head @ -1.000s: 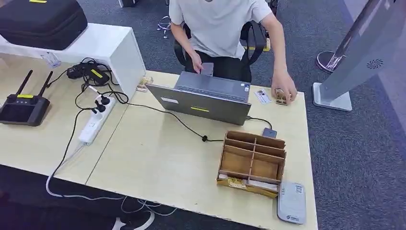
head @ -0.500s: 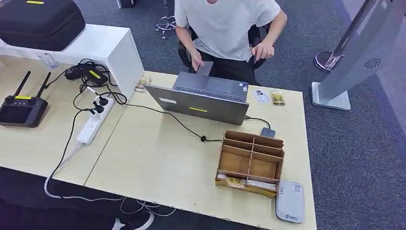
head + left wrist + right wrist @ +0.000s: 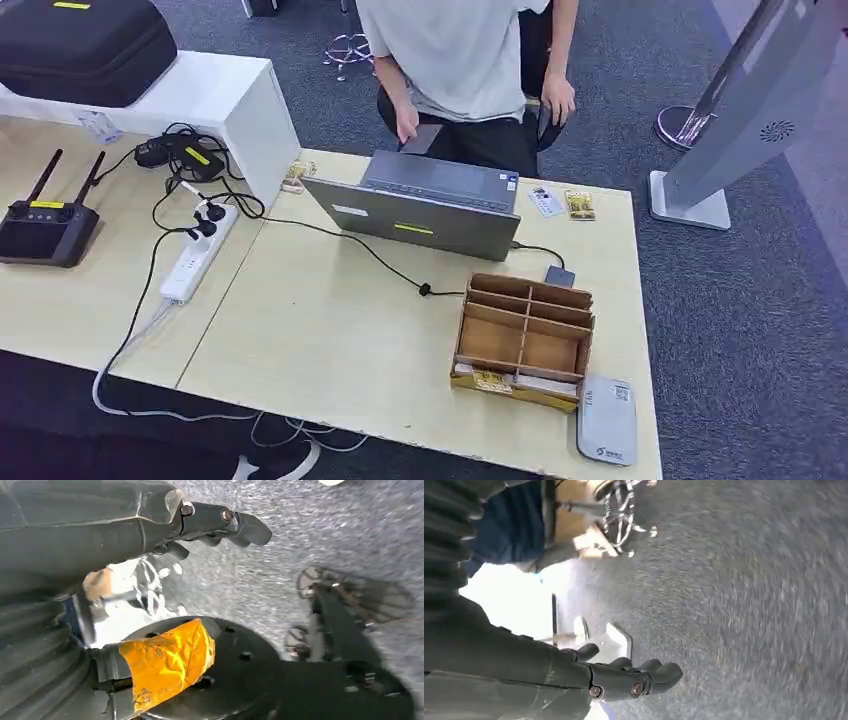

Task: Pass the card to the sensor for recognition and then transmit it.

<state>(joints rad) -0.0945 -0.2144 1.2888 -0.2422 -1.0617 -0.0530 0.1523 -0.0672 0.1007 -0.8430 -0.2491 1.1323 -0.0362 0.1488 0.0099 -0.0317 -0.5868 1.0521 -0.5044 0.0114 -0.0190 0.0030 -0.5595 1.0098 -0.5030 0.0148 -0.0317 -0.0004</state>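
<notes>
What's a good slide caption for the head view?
Two cards lie beside the laptop as a seated person waits.

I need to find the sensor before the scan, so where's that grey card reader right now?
In the head view, the grey card reader lies flat at the table's near right corner, just right of the wooden divider box.

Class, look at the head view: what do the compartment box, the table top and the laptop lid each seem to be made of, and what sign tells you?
Compartment box: likely thin plywood or stiff board, matt brown, with slotted dividers and raw edges.
Table top: pale wood-look laminate, smooth, with a faint even grain.
Laptop lid: grey, dull sheen; metal or plastic, which cannot be told.
</notes>
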